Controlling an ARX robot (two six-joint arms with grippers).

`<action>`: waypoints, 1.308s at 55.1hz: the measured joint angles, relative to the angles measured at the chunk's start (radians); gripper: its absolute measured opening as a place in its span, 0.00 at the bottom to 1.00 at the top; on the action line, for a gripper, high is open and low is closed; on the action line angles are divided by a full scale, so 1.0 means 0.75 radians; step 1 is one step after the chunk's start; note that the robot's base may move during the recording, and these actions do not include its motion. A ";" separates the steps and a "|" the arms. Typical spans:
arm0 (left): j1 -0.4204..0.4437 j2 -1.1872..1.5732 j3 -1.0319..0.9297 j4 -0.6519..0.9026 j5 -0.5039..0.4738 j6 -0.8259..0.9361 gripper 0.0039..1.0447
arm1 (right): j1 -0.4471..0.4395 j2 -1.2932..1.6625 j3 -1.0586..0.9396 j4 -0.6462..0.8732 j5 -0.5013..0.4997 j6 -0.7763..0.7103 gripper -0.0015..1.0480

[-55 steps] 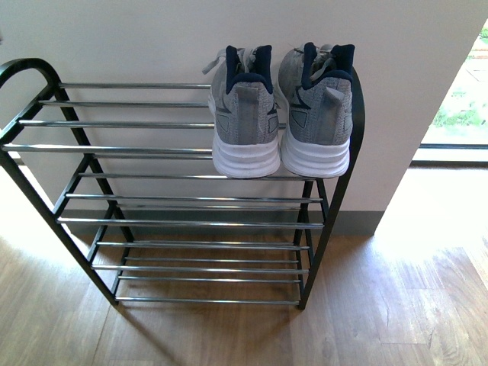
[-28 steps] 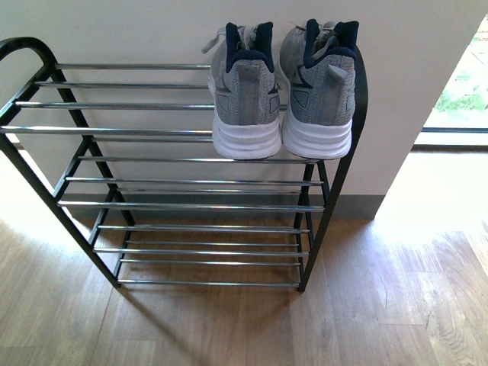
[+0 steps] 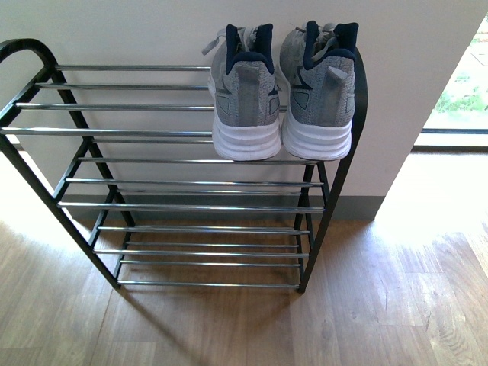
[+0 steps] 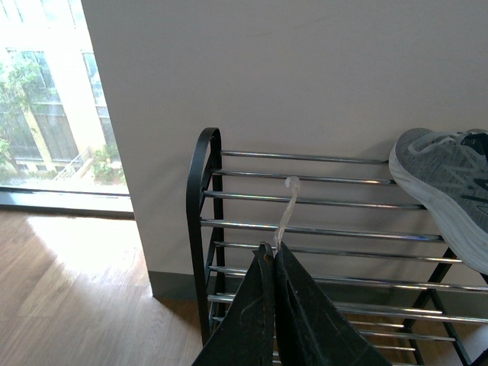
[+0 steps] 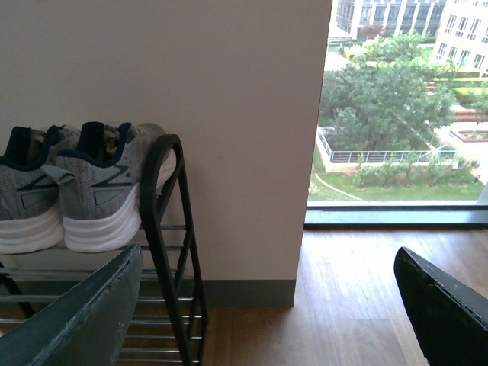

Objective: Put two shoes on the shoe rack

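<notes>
Wood floor (image 3: 381,305) and a pale wall (image 3: 137,30) are backing the scene; the grey sneakers (image 3: 245,103) are sitting side by side at the right end of the rack's (image 3: 114,131) top shelf, heels hanging over its front bar. Over the last second the rack has been sliding up in the front view and is now settling, while the sneakers are keeping their spot on it; that pair looks safely placed. No blue slides are showing, so more fetching may be waiting. The left gripper (image 4: 272,252) is hovering off the rack's left end, fingers pressed together on a thin whitish strip; the right gripper (image 5: 267,255) is hanging off its right end, spread wide and empty.
</notes>
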 joint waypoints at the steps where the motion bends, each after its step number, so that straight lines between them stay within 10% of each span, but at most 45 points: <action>1: 0.000 -0.008 0.000 -0.007 0.001 0.000 0.01 | 0.000 0.000 0.000 0.000 0.000 0.000 0.91; 59: 0.002 -0.694 0.000 -0.704 0.001 -0.001 0.01 | 0.000 -0.001 0.000 0.000 0.000 0.000 0.91; 72: 0.002 -0.695 0.000 -0.704 0.001 0.001 0.47 | 0.000 -0.001 0.000 -0.001 0.000 0.000 0.91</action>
